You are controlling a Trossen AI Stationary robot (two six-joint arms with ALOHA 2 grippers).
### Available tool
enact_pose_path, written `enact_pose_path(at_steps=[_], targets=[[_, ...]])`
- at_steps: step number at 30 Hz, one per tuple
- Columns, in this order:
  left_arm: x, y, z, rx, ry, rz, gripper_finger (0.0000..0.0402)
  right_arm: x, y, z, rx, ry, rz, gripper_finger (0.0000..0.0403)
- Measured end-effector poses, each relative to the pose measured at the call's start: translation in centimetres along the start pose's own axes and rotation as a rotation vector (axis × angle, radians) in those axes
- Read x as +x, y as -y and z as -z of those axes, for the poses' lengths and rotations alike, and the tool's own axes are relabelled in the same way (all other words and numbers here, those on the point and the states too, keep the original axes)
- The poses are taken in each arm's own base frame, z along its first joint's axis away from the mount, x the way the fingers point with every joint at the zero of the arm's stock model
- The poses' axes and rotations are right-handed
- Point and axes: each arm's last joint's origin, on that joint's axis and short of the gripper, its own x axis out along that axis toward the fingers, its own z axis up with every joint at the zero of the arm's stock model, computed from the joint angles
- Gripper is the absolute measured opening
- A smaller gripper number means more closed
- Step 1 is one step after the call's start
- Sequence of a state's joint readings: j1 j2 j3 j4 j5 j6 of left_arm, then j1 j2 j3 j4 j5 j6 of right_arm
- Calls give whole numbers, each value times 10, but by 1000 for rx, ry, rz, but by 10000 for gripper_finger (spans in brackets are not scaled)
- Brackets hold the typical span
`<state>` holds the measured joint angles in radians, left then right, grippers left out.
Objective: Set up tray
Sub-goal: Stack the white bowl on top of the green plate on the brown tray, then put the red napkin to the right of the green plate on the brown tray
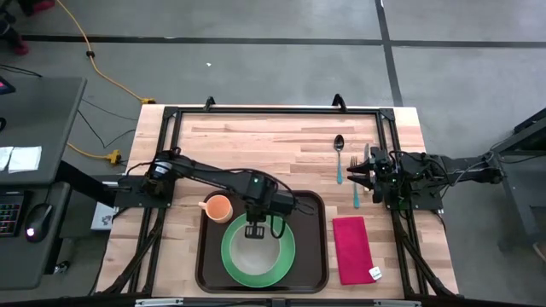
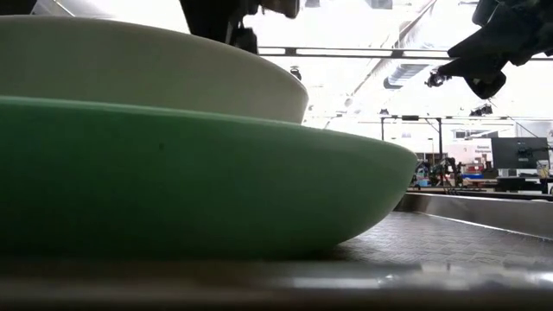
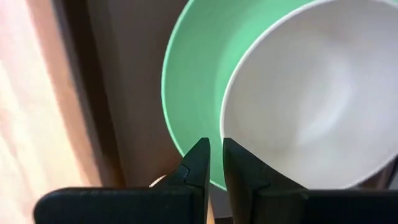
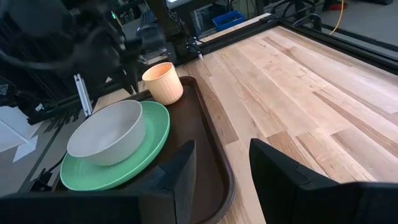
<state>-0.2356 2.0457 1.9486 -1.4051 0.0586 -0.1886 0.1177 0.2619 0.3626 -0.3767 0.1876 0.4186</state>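
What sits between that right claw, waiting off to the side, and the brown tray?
Nothing tall. In the high view, only a knife, a fork and a spoon lie flat on the bare wood between the right gripper and the tray, with a red napkin nearer the tray's right rim. The right wrist view shows clear wood up to that rim.

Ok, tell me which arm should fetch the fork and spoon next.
Probably the right. The right gripper waits with fingers apart right beside the fork and spoon on the bare table. The left gripper hovers over the bowl on the tray, farther away.
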Motion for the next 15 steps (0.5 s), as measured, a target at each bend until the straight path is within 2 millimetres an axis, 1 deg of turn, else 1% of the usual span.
enact_pose_path(at_steps=[4, 9, 13, 15], targets=[[-22, 0, -1, 2, 47, -33, 74, 0, 0, 0, 0, 0, 0, 129], [-56, 0, 1, 0, 123, -100, 74, 0, 0, 0, 0, 0, 0, 129], [-78, -1, 4, -4, 174, -135, 74, 0, 0, 0, 0, 0, 0, 129], [-85, -1, 4, -5, 204, -138, 74, 0, 0, 0, 0, 0, 0, 129]])
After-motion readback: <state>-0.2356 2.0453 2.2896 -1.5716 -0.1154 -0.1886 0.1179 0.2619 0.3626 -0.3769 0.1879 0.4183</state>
